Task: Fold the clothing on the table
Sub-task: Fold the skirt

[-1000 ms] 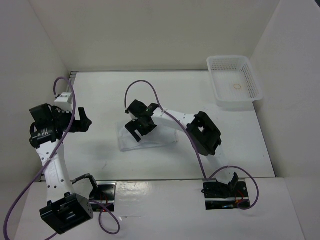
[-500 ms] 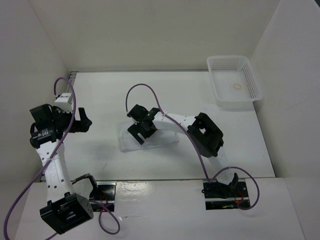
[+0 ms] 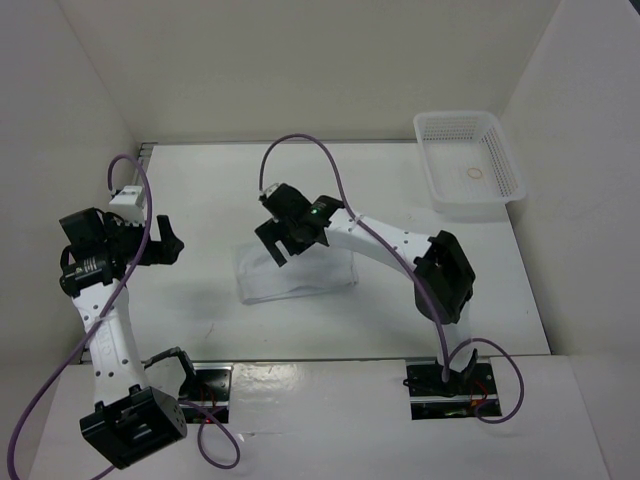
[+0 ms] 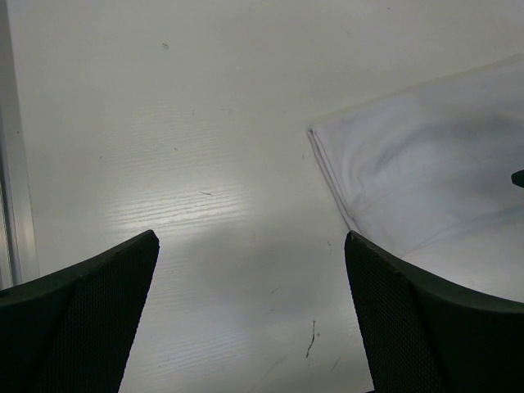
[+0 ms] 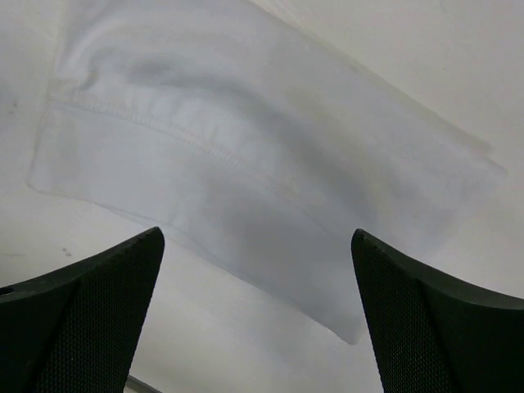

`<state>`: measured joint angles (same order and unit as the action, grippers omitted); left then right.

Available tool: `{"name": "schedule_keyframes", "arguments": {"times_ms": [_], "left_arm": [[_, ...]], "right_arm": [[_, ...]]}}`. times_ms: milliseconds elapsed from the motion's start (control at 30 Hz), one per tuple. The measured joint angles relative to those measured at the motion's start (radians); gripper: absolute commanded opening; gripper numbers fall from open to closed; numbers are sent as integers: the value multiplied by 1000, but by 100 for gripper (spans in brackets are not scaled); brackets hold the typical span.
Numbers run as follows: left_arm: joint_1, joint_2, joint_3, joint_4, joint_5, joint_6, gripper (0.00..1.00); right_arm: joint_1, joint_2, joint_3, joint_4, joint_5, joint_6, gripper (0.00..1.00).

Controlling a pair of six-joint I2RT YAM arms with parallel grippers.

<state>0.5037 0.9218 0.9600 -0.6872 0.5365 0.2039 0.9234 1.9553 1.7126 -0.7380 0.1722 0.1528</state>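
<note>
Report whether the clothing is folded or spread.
Folded: the clothing lies as a compact rectangle, stacked layers showing along one edge.

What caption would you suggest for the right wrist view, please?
Open right gripper hovers above the folded white clothing lying flat on the table.

One white garment [image 3: 305,278] is shown on one table [image 3: 200,190]. One mesh basket [image 3: 468,207] is counted, with one small ring [image 3: 474,174] in it. Two robot arms are seen, left arm [image 3: 108,330] and right arm [image 3: 380,238], with two grippers, left gripper [image 3: 175,243] and right gripper [image 3: 268,245]. Two purple cables [image 3: 128,157] [image 3: 300,138] are counted.
</note>
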Motion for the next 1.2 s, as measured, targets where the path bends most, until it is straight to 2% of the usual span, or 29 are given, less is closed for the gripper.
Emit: {"name": "schedule_keyframes", "arguments": {"times_ms": [267, 767, 1200], "left_arm": [[0, -13, -4, 3, 0, 0, 100], [0, -19, -7, 8, 0, 0, 100], [0, 0, -7, 8, 0, 0, 100]], "right_arm": [[-23, 51, -134, -8, -10, 79, 99], [-39, 153, -140, 13, -91, 105, 99], [-168, 163, -130, 32, -170, -170, 99]]}}
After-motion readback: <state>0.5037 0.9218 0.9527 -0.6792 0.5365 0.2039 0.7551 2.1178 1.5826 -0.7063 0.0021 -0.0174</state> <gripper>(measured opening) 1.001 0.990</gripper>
